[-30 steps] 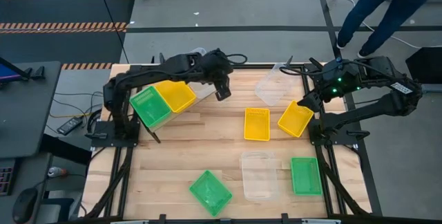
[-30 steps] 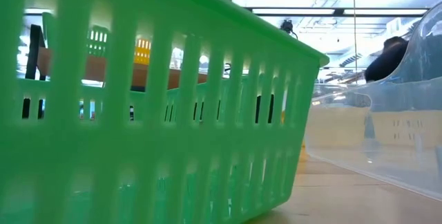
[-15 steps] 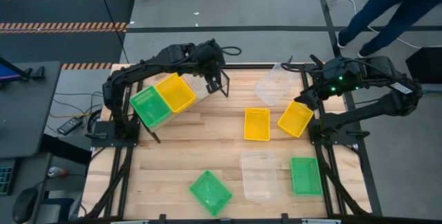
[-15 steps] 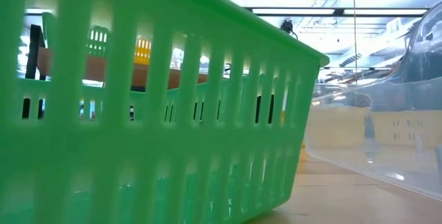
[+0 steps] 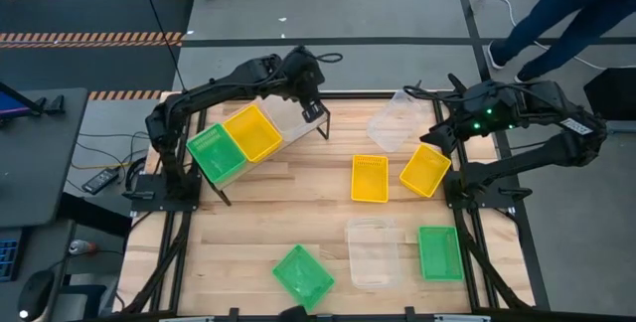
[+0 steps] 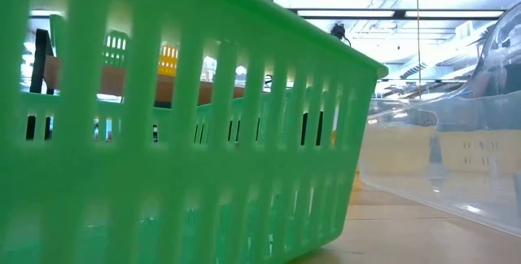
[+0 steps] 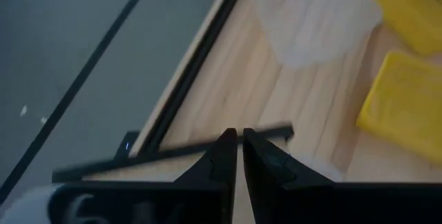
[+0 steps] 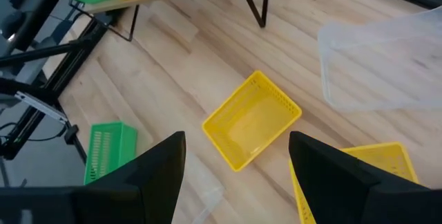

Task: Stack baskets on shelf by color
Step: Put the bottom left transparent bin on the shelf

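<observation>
left gripper (image 7: 239, 156) pinched shut above shelf (image 5: 298, 131) — right gripper (image 8: 235, 175) spread

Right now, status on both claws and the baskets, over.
Left claw shut, empty, above shelf end. Right claw open over tilted yellow basket. Green basket, yellow basket, clear basket on shelf. Nothing blocking.

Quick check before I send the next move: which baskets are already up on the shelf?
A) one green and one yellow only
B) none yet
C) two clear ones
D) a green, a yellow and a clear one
D: in the high view the shelf holds a green basket, a yellow basket and a clear basket side by side.
</observation>
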### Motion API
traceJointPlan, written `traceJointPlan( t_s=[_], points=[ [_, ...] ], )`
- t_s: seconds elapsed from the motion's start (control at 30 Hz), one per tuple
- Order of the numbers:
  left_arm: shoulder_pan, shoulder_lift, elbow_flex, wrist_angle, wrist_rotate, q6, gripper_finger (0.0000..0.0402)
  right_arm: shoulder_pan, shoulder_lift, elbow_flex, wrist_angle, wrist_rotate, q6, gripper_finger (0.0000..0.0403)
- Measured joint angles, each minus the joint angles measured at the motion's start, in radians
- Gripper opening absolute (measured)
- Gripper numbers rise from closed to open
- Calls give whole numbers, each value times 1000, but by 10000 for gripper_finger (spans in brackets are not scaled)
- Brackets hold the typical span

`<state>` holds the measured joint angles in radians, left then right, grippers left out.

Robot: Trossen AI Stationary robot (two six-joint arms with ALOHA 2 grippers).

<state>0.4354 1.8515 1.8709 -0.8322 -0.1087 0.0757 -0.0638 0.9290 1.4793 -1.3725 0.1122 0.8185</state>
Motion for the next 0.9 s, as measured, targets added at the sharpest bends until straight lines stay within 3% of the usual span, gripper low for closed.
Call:
traceJointPlan(
  t_s=[0.17, 0.4, 0.6, 0.7, 0.9],
  points=[
    [6, 6, -1, 76, 28, 42, 24, 0, 12, 0, 0, 0, -1, 264],
    [6, 9, 1, 64, 28, 139, 27, 0, 26, 0, -1, 0, 5, 264],
    [4, -29, 116, -60, 32, 164, 19, 15, 26, 0, -5, -1, 21, 264],
    [4, -32, 196, -211, 37, 80, 14, 29, 27, 0, -5, 0, 38, 264],
    [4, -16, 212, -390, 94, 25, 13, 54, 31, 0, -5, 59, 50, 264]
  ],
)
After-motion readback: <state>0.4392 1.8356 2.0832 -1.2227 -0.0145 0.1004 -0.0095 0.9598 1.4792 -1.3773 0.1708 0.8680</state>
